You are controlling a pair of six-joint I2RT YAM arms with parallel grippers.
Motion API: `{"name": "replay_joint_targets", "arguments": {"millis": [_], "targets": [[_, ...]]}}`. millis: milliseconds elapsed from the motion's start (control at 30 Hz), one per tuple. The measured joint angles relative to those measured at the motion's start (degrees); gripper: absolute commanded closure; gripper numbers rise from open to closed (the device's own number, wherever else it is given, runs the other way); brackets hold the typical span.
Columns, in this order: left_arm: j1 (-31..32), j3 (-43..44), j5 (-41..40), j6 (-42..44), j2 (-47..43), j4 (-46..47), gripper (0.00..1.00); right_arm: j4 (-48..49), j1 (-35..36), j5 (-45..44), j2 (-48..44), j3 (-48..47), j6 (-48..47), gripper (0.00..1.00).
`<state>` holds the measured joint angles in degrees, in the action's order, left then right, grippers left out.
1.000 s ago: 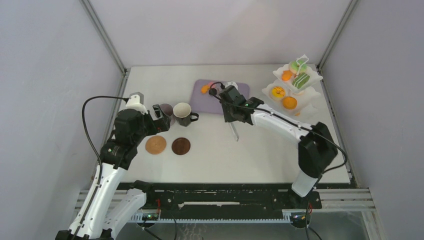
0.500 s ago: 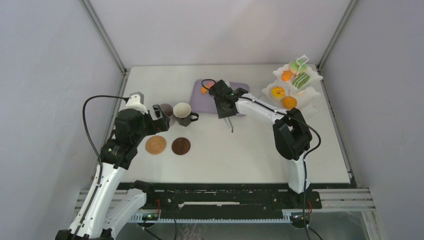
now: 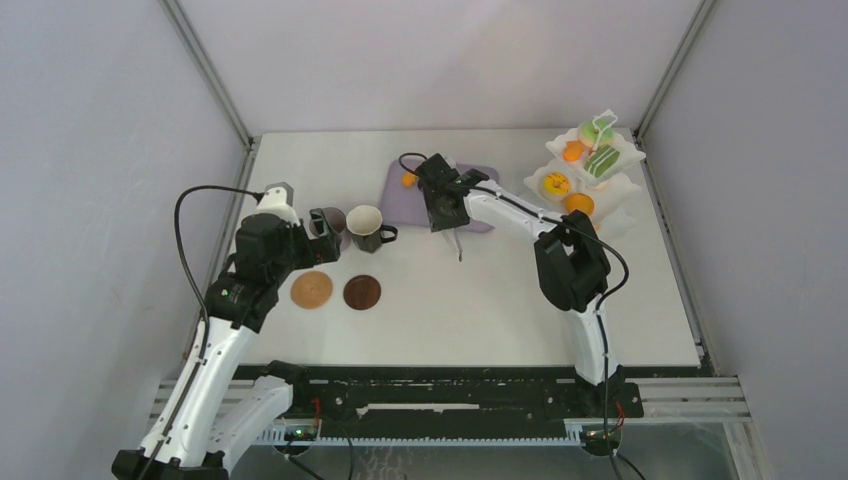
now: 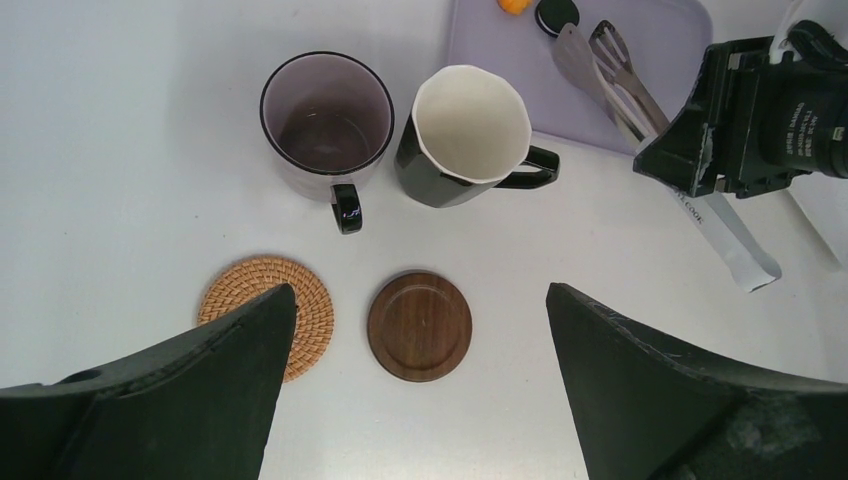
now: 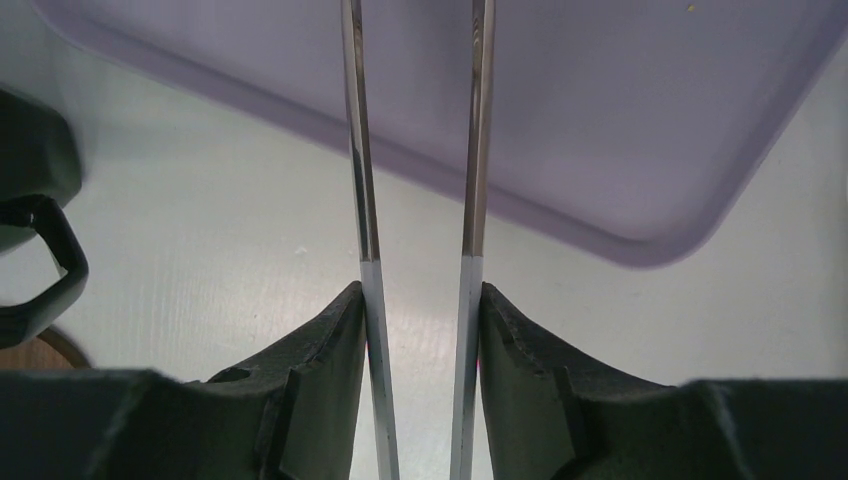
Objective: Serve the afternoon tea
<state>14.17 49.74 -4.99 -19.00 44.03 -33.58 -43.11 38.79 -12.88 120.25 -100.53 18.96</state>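
Observation:
The mauve mug and the dark mug with white inside stand side by side on the table, both empty. In front of them lie a woven coaster and a dark wooden coaster. My left gripper is open and empty, above the coasters. My right gripper is partly open around the long white tongs, whose tips reach over the lilac tray close to an orange sweet and a dark macaron. The white three-tier stand at the back right holds several sweets.
Grey walls with metal posts enclose the table on three sides. The right arm stretches across the middle of the table from its base at the near edge. The tongs' handle end sticks out from the right gripper toward the near edge of the table.
My right gripper has carried the tongs left and farther back over the lilac tray, toward the orange sweet. My left arm has barely shifted.

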Motion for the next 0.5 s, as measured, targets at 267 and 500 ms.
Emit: {"name": "replay_joint_targets", "arguments": {"millis": [267,500], "targets": [[-0.02,0.00,-1.01,0.79,0.35,0.02,0.00,-0.46,-1.25,0.48,3.34,-4.98,-0.22,0.49],[-0.13,0.00,-1.25,1.11,0.96,0.00,0.00,-1.49,-1.66,1.25,6.97,-8.90,-0.61,0.47]]}}
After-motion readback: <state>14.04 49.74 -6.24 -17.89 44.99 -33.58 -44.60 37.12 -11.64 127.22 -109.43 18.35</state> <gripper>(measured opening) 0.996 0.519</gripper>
